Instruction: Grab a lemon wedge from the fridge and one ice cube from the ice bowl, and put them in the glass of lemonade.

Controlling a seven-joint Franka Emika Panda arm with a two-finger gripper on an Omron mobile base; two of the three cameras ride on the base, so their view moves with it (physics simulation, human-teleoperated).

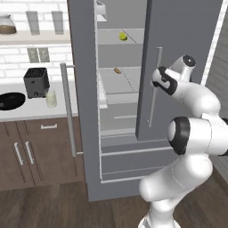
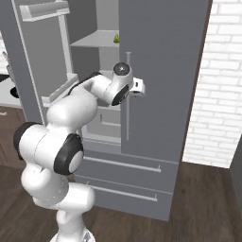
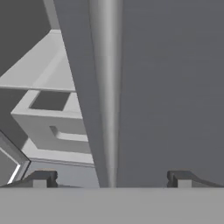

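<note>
Our gripper (image 3: 111,178) stands spread wide with the silver bar handle (image 3: 107,87) of the fridge's (image 1: 178,35) right door beyond its fingertips, holding nothing. We judge the step in hand is reaching through the fridge's open left side for the lemon wedge, so we should close squarely on the wedge, since a skewed grip could slip. The lemon wedge (image 1: 123,36) sits on an upper shelf (image 1: 111,36) inside, while the ice bowl (image 1: 10,100) and glass of lemonade (image 1: 51,98) wait on the counter (image 1: 40,110) left of the fridge.
</note>
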